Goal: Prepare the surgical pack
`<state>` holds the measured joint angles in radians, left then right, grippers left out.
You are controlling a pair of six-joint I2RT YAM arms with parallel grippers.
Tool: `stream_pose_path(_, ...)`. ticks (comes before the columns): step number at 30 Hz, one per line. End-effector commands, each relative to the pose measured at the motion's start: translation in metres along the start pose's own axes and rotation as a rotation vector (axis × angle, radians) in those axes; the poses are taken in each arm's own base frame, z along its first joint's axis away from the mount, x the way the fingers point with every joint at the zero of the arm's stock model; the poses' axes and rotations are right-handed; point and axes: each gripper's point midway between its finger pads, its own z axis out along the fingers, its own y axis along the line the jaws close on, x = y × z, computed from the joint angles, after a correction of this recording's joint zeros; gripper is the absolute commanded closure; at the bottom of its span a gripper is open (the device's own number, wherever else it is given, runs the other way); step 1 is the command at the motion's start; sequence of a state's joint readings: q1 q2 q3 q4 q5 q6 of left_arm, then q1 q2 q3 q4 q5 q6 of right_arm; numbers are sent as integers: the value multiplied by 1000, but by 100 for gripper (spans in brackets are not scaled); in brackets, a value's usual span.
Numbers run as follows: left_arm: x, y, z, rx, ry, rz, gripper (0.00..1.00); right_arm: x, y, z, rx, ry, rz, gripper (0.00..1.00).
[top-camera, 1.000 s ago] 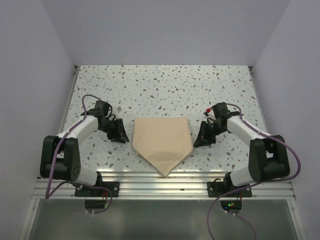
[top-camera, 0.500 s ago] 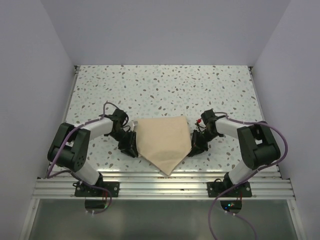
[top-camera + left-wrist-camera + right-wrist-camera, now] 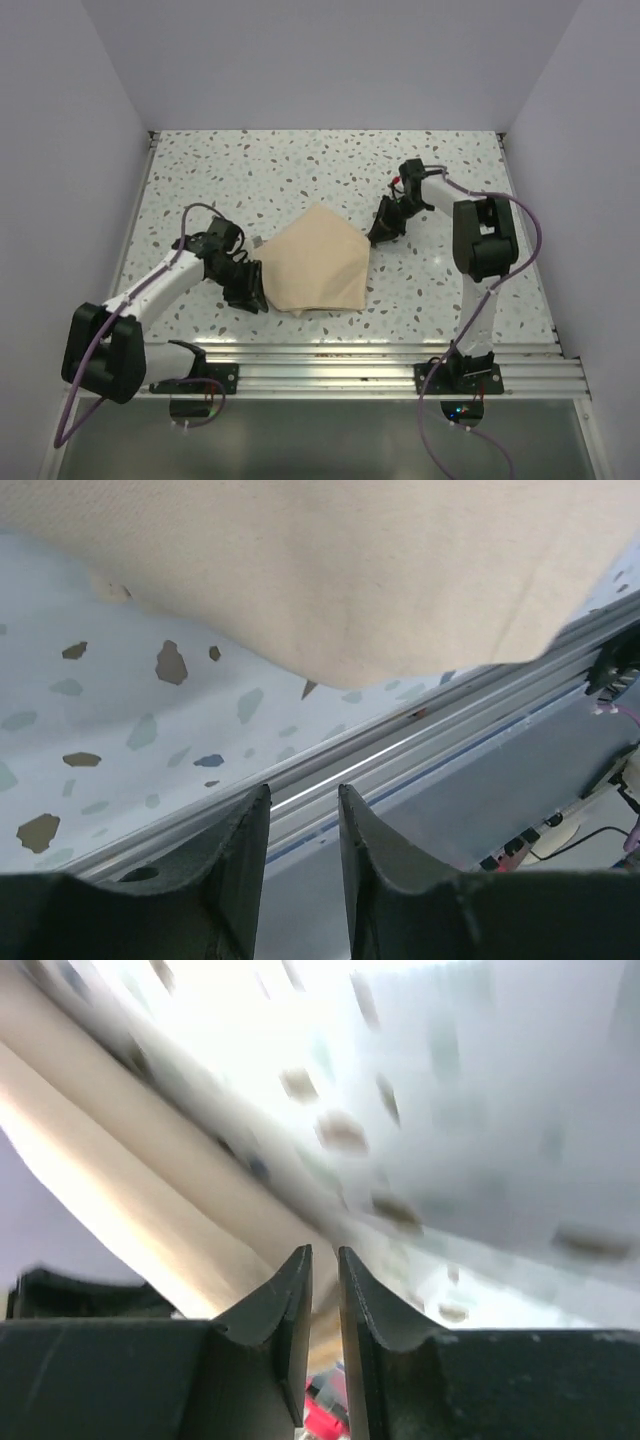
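The surgical pack (image 3: 315,265) is a tan-beige folded cloth bundle lying mid-table, with one pointed corner toward the far side. No tin, instruments or gauze show. My left gripper (image 3: 246,287) hovers above the table by the bundle's left edge. In the left wrist view (image 3: 300,805) its jaws stand a little apart with nothing between them, and the cloth (image 3: 330,570) lies beyond the tips. My right gripper (image 3: 382,227) is at the bundle's far right corner. In the blurred right wrist view (image 3: 324,1260) its jaws are nearly together, and the cloth (image 3: 130,1190) lies just ahead.
The speckled table (image 3: 300,170) has white walls on three sides. An aluminium rail (image 3: 330,365) runs along the near edge and also shows in the left wrist view (image 3: 400,750). The right arm (image 3: 480,230) stretches far across the right half.
The bundle has turned on the table, so its pointed corner now faces away instead of toward the rail. The right gripper moved far and left with that corner. The left gripper stayed at the left edge.
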<state>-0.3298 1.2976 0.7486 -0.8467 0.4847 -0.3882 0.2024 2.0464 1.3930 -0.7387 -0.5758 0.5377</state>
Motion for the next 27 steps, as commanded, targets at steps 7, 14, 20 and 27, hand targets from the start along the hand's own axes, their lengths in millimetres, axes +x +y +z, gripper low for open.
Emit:
stream_pose_path(7, -83, -66, -68, 23, -325, 182, 53, -72, 18, -31, 100, -89, -96, 47)
stream_pose_path(14, -103, -115, -31, -228, -269, 436, 48, -33, -23, -80, 175, -157, -98, 1)
stream_pose_path(20, -89, -117, 14, -445, -223, 586, 48, 28, -34, -96, 99, -187, -75, 1)
stream_pose_path(27, -92, -121, 25, -636, -334, 735, 42, 74, -46, -91, 49, -190, -41, 1)
